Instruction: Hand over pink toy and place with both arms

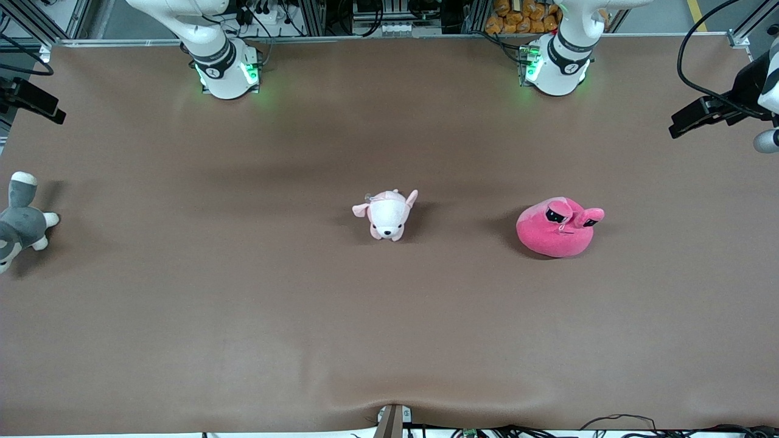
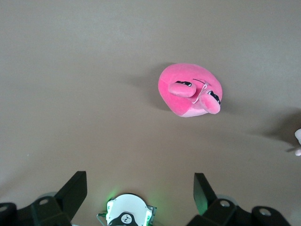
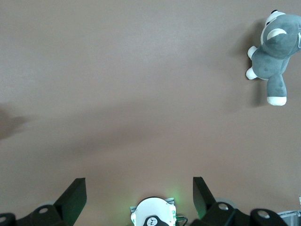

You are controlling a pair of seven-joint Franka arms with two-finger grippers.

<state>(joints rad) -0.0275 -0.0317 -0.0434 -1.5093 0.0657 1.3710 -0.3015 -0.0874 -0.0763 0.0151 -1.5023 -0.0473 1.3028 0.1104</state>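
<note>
The pink toy [image 1: 558, 229] lay on the bench [image 1: 243, 316], toward the left arm's end from the puppy plush [image 1: 387, 214]. The left claw [image 2: 140, 194] hung released above it, probably the closer; the right claw [image 3: 139, 194], also released, waited over its own end.

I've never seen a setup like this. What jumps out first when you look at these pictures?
The hot-pink toy with sleepy black eyes stands out most, sitting on the brown table toward the left arm's end. Beside it, mid-table, lies a pale pink-and-white puppy plush, and a grey-and-white plush sits at the right arm's end. The left gripper and the right gripper both hang open high over the table, touching nothing.
</note>
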